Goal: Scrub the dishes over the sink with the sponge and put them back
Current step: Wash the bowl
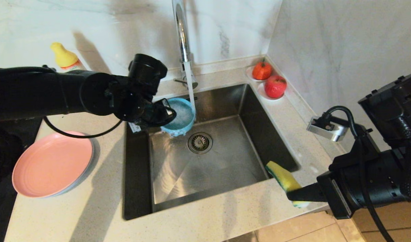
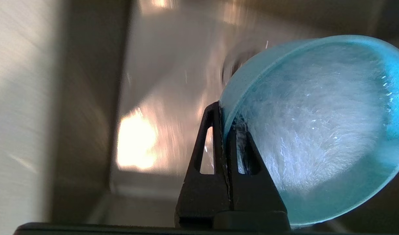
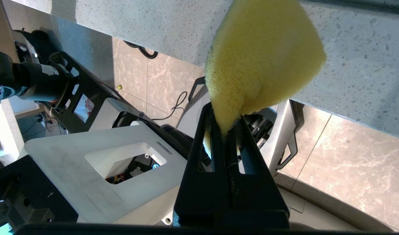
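Left pincer [image 2: 226, 130] clamped on small teal-blue round bowl's [image 1: 178, 116] rim, tilted under running tap [image 1: 182, 37] over stainless steel sink [image 1: 225, 161] — right pincer [image 3: 224, 130] squeezing yellow-green sponge [image 1: 283, 176] above the bench edge [image 1: 205, 215].

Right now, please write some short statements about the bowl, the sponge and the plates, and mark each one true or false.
1. The left gripper holds the teal bowl by its rim. True.
2. Water from the tap runs into the bowl. True.
3. The sponge lies on the sink floor. False: the right gripper holds it at the sink's front right corner.
4. The pink plate is in the sink. False: it rests on the counter, left of the sink.
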